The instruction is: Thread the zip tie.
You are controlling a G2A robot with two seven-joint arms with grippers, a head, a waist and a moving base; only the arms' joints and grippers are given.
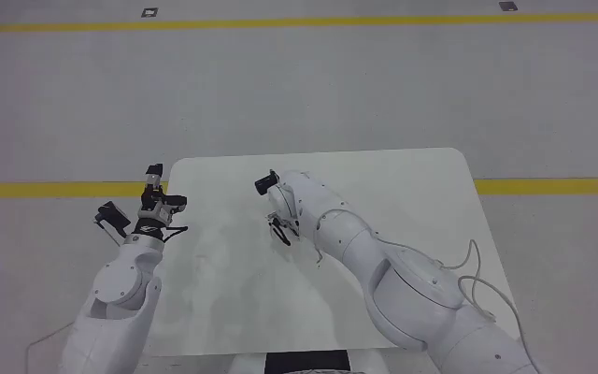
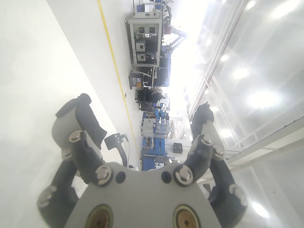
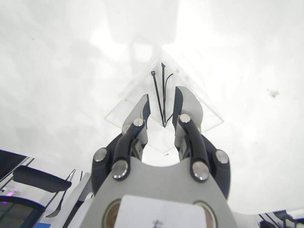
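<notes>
Zip ties (image 3: 158,96) point away from open, empty right claw (image 3: 162,92); left claw (image 2: 143,102) likewise

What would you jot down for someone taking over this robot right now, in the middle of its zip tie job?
Left gripper: open, holding nothing, near the left edge of the table, pointing out into the room.
Right gripper: open, pointing down over the black zip ties, one finger on either side of them. They lie on a clear sheet mid-table.
Done: the right gripper is placed over the ties.
Left: grasp a tie and thread its tail through its head. None is gripped, and none looks threaded.
</notes>
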